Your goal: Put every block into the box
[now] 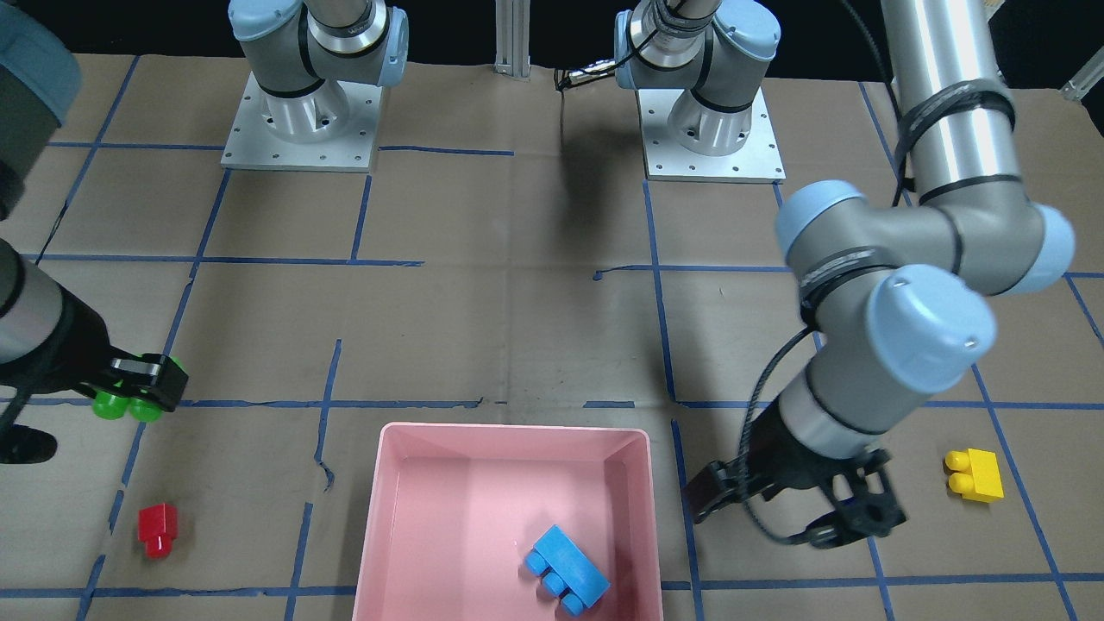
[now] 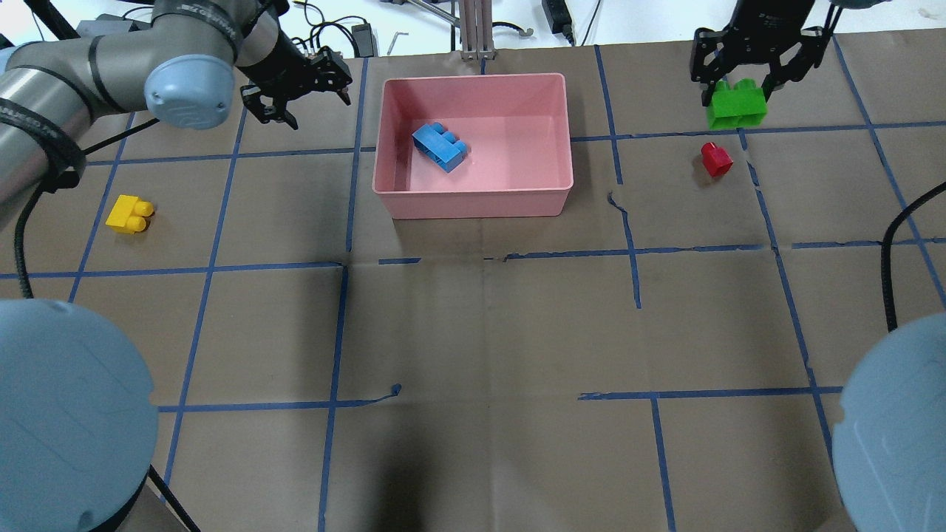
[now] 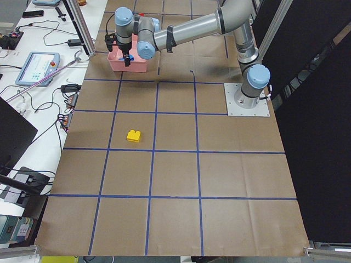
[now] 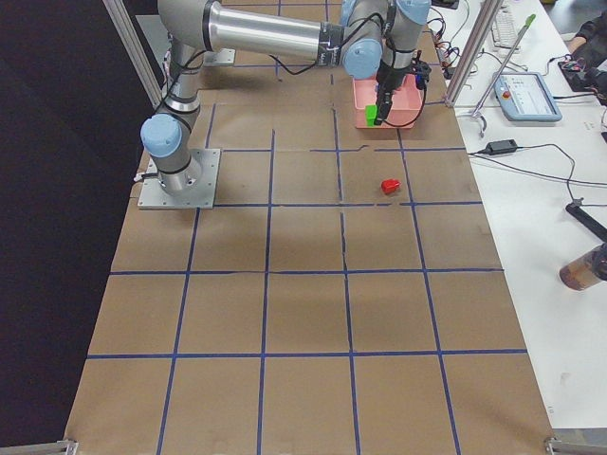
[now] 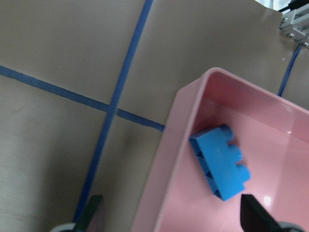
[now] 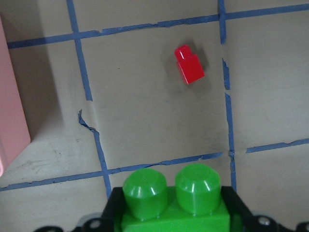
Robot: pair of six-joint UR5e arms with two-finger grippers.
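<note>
Brown paper covers the table [image 2: 473, 332], divided into squares by blue tape lines [image 2: 336, 325].

1. Nearest the robot, on its left side, the yellow block [image 2: 130, 215] lies on the paper, well apart from the box. Its two studs face toward the box.
2. The pink box [image 2: 473, 201] sits at the middle of the table's far half. The light-blue block [image 2: 439, 146] lies diagonally on the box floor, in the part nearer the robot's left.
3. On the robot's right side, the red block [image 2: 716, 159] rests on the paper, apart from the box.
4. Just beyond the red block, the right gripper [image 2: 740, 90] is clamped on the green block [image 2: 736, 104]. One finger presses each end of the block, and the two studs face away from the robot. The green block is outside the box.
5. At about the same depth, the left gripper [image 2: 318, 107] hangs just beside the box's left wall. Its fingers are spread wide and hold nothing. Its wrist camera looks down on that wall and on the light-blue block.
</note>
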